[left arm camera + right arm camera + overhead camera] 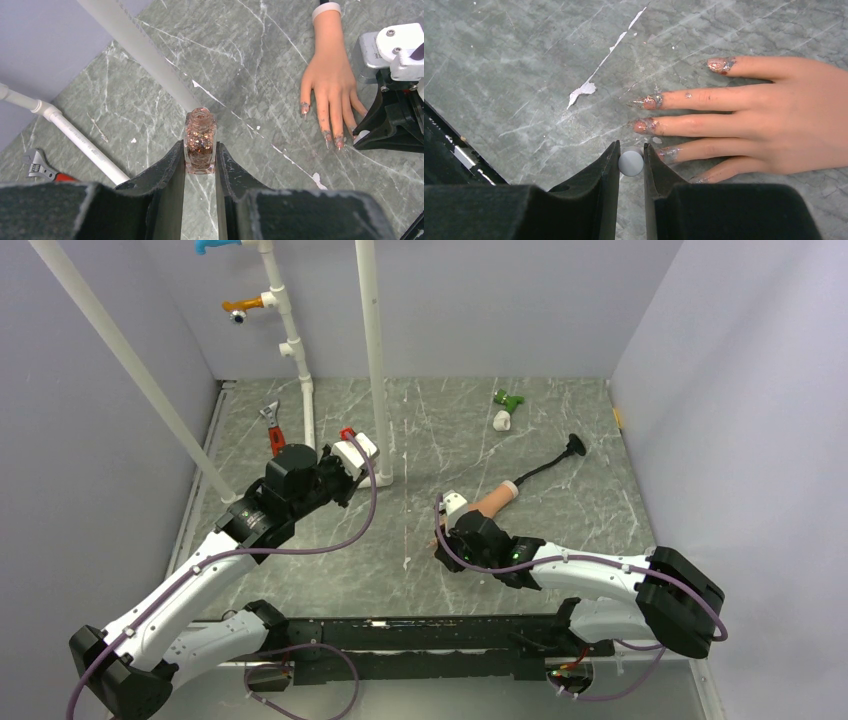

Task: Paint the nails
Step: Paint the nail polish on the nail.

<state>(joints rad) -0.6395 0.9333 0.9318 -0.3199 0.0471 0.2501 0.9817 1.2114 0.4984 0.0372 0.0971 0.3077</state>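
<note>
From the top camera, the mannequin hand (492,502) lies palm down just right of centre. Its long axis runs from the wrist stub at upper right to the fingers at lower left. The nails are hidden there beneath the right gripper (445,538), and we cannot read its jaws from this height. The left gripper (350,465) sits well apart, left of centre.

In the left wrist view, the jaws are clamped on the glitter bottle (200,141), which stands upright and uncapped at centre frame. The hand is at upper right with its fingers pointing down the frame, and the nails (327,138) are smeared with glitter.

In the right wrist view, the fingers point left and lie spread on the table (514,65). The nails (645,125) are mid-frame, just beside the jaw tips. Those jaws pinch a small grey round piece (631,163), which we take for the brush cap seen end-on; the bristles are hidden.

We judge the hand light and liable to slide on the smooth stone. The nails look tiny, slick and still wet, so only the brush tip should touch them, stroking along each finger's axis. If the hand needs steadying, we would take hold at the wrist stub.
</note>
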